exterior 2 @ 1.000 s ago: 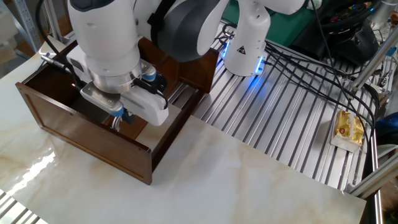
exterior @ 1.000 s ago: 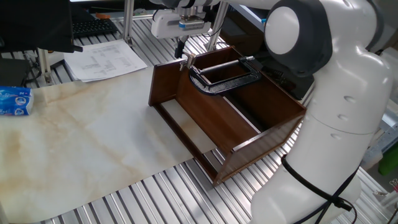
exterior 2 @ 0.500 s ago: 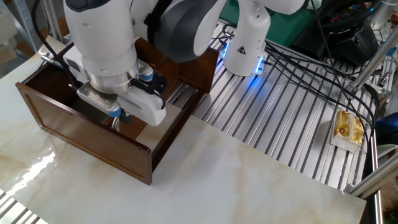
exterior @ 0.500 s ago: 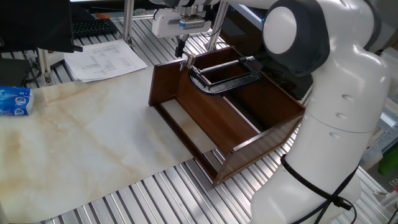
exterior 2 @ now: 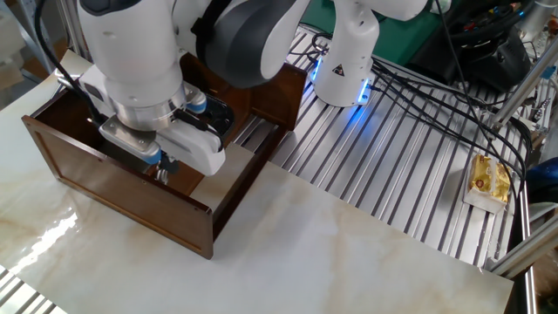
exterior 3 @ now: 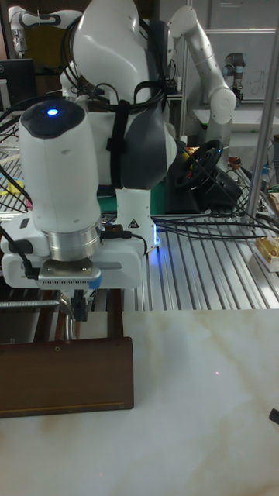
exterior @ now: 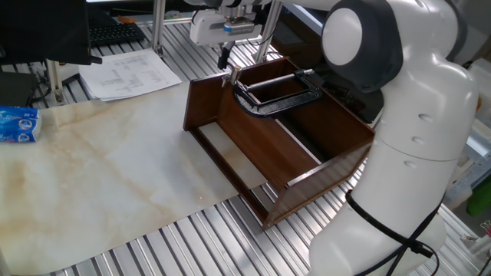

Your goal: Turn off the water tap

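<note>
The water tap is a small silver fitting at the far corner of a brown wooden box. It is held by a black C-clamp clamped over the box's wall. My gripper hangs straight above the tap, its dark fingers close together and their tips just over it. From the other side, the gripper reaches down inside the box behind its front wall. In the tall view the gripper points down behind the box wall, with a silver part right beside it.
Printed papers, a keyboard and a blue packet lie at the far left. My own base with black cables stands behind the box. A yellow packet sits at the right.
The arm has shifted a little sideways along the box's wall, leftward in the other fixed view. The gripper stays over the tap's corner. The box and clamp have not moved.
</note>
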`<move>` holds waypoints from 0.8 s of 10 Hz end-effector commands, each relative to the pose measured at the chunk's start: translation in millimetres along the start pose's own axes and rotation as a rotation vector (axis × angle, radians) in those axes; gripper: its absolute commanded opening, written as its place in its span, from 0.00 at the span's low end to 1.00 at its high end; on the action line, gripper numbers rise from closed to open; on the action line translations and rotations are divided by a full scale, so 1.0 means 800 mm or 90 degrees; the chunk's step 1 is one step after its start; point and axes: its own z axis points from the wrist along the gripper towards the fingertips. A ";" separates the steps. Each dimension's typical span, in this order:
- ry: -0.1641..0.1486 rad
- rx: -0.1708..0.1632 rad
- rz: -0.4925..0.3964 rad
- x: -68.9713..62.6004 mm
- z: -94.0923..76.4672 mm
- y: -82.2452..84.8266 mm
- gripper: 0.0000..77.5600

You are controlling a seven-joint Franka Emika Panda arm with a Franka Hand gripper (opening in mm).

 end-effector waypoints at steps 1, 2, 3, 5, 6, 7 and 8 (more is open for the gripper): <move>-0.002 0.002 -0.001 -0.003 -0.003 -0.006 0.00; -0.002 0.002 -0.002 -0.003 -0.004 -0.008 0.00; -0.002 0.002 -0.004 -0.004 -0.004 -0.011 0.00; -0.002 0.002 -0.009 -0.006 -0.004 -0.017 0.00; -0.002 0.002 -0.010 -0.006 -0.004 -0.018 0.00; -0.002 0.003 -0.012 -0.007 -0.004 -0.020 0.00; -0.002 0.003 -0.014 -0.007 -0.004 -0.022 0.00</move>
